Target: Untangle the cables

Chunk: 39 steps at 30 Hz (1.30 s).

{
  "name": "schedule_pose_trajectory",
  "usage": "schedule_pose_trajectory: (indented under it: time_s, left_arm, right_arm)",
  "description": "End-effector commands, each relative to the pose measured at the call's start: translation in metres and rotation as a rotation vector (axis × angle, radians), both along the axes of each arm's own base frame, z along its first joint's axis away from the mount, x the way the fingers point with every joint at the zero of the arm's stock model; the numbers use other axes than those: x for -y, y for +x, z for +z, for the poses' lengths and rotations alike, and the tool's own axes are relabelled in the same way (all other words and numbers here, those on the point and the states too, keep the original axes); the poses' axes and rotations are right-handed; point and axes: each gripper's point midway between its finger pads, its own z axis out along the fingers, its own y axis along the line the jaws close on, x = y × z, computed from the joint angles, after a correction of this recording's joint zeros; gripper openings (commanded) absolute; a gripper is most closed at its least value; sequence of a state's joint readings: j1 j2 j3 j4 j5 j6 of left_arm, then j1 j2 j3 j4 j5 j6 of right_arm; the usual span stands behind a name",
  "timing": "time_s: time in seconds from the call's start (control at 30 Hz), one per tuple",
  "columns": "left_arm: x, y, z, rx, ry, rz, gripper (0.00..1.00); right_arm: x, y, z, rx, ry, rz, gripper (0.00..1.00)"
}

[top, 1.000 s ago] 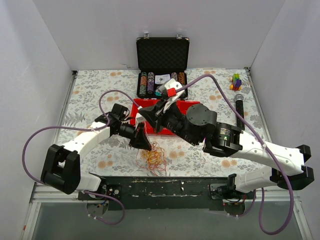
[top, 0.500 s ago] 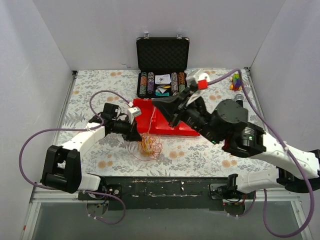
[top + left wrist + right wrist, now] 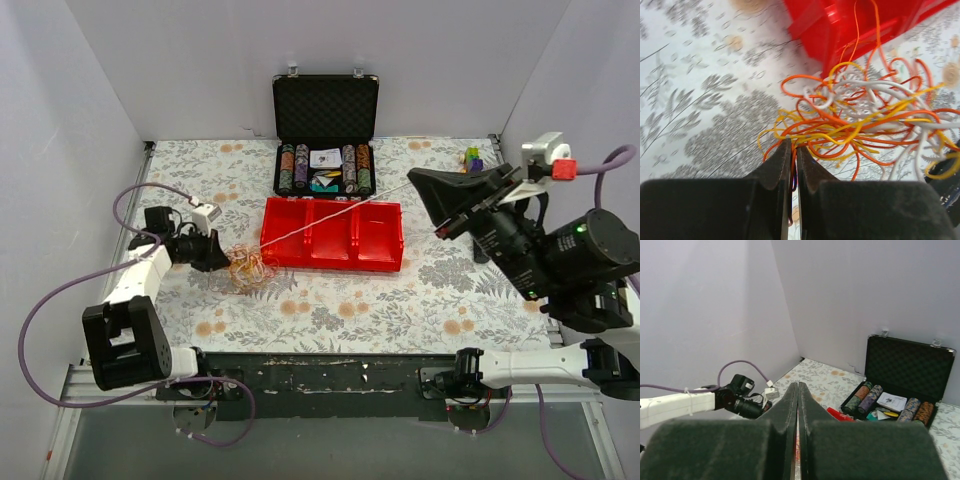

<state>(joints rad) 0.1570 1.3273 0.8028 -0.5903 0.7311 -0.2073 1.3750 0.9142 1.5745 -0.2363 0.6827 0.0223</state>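
Left tool (image 3: 792,150): closed on the edge of the cables (image 3: 860,115).
Right tool (image 3: 412,175): closed; 1 taut strand (image 3: 330,217) reaches its tip.
In the way: red tray (image 3: 330,262) under strand, beside cables.
Behind: open chip case (image 3: 325,100).

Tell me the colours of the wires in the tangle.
Orange, yellow and white cables, clearest in the left wrist view.

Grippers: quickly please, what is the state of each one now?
Left gripper: closed on strands of the cables.
Right gripper: closed, holding one thin strand that runs taut from the cables.
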Motion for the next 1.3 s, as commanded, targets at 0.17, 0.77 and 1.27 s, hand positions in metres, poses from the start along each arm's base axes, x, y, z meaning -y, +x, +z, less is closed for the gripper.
schedule_pose_trajectory:
  time_s: [0.17, 0.77, 1.27]
  left_arm:
    - [-0.077, 0.001, -0.019, -0.018, 0.177, 0.149, 0.0]
    - [-0.033, 0.009, 0.064, 0.076, -0.074, 0.014, 0.0]
    - [-0.034, -0.006, 0.028, 0.012, -0.046, 0.012, 0.0]
  right_arm:
    - [0.105, 0.0, 0.055, 0.052, 0.239, -0.152, 0.01]
    - [-0.139, 0.024, -0.197, -0.17, -0.462, 0.128, 0.46]
    - [-0.259, 0.03, -0.367, -0.308, -0.653, 0.569, 0.74]
